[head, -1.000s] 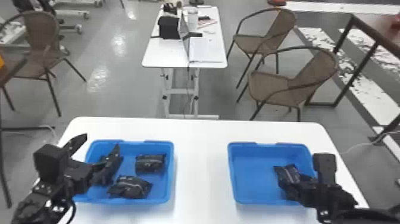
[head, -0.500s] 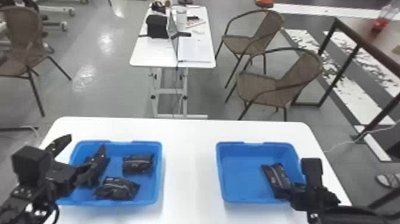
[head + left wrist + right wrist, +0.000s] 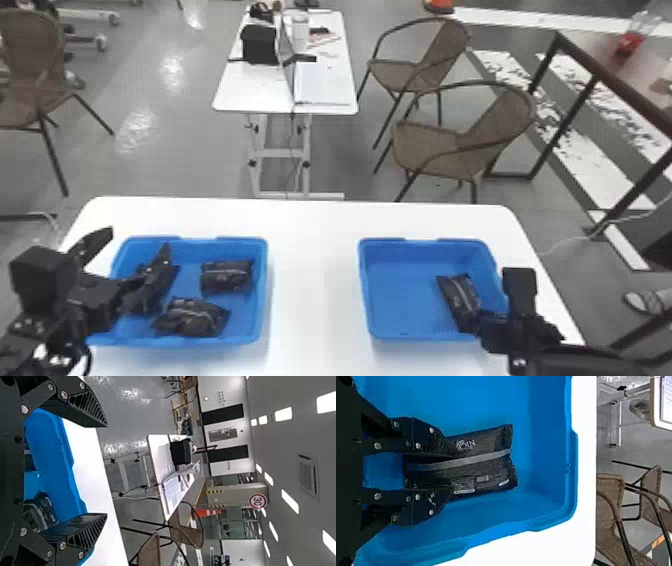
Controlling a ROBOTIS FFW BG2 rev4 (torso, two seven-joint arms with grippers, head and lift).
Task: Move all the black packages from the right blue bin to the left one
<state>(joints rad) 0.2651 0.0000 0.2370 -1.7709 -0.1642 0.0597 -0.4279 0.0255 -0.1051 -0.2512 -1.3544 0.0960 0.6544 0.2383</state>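
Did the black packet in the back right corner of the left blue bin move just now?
No. In the head view, the packet sits just as far from the bin's right rim as before.

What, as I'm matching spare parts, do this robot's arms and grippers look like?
The left arm and right arm are black, each with a boxy black housing near the wrist; silver screws and a looped black cable show on the left one. The left gripper and right gripper have black fingers, ribbed on the side and screwed at the joints.
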